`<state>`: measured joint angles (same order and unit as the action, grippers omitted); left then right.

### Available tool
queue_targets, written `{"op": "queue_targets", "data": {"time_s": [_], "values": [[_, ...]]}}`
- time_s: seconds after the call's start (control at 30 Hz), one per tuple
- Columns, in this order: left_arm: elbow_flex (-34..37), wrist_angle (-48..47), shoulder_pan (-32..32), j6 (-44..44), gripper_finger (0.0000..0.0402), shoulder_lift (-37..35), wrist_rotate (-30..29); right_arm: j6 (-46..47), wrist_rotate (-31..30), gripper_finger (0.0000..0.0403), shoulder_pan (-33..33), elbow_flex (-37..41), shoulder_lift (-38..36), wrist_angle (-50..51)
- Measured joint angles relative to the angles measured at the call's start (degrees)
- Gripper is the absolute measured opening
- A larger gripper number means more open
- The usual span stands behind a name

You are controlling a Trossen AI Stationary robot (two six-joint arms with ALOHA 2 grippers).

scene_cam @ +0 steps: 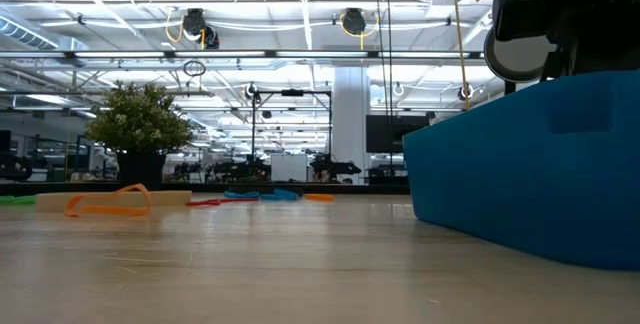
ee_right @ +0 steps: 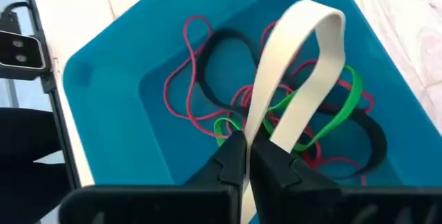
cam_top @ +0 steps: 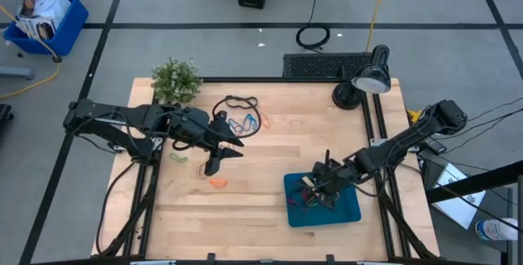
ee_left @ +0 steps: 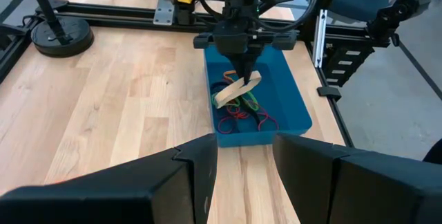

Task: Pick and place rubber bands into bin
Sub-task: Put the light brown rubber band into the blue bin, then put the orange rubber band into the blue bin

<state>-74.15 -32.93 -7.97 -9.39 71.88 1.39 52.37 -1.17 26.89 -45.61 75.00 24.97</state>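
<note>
Here, tan rubber band (ee_right: 297, 79) pinched between right gripper (ee_right: 248, 156) jaws.

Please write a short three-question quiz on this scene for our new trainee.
1. True or false: the right end effector is pinching a tan band above the bin.
2. Which band colours already lie in the bin? A) red, green, black B) only blue C) only orange
3. Fill in: the left end effector waits over the table with its fingers ____.

Key: 1 true; 2 A; 3 open.
</note>
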Motion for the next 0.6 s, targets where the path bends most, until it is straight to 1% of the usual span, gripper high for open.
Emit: {"op": "queue_targets", "data": {"time_s": [0.1, 0.27, 0.37, 0.5, 0.6], "values": [[0.0, 0.0, 0.0, 0.0, 0.0147, 0.0, 0.0, -1.3, 0.0, 0.0040, 0.0, 0.0, 0.0, -0.5], [0.0, -0.1, 0.0, 0.0, 0.0147, 0.0, 0.0, -1.7, 0.0, 0.0102, -0.1, 0.0, 0.0, -0.6], [0.0, -0.1, 0.0, 0.1, 0.0147, 0.0, 0.0, -3.2, 0.0, 0.0133, -0.3, 0.0, -0.9, -0.6], [0.0, -1.2, 0.0, 0.5, 0.0147, 0.0, 0.0, -3.8, -0.7, 0.0157, -1.0, 0.0, -4.4, -0.8], [0.0, -4.3, 0.0, 0.7, 0.0147, 0.0, 0.0, -4.0, -3.8, 0.0165, -1.8, 0.0, -8.0, -0.8]]}}
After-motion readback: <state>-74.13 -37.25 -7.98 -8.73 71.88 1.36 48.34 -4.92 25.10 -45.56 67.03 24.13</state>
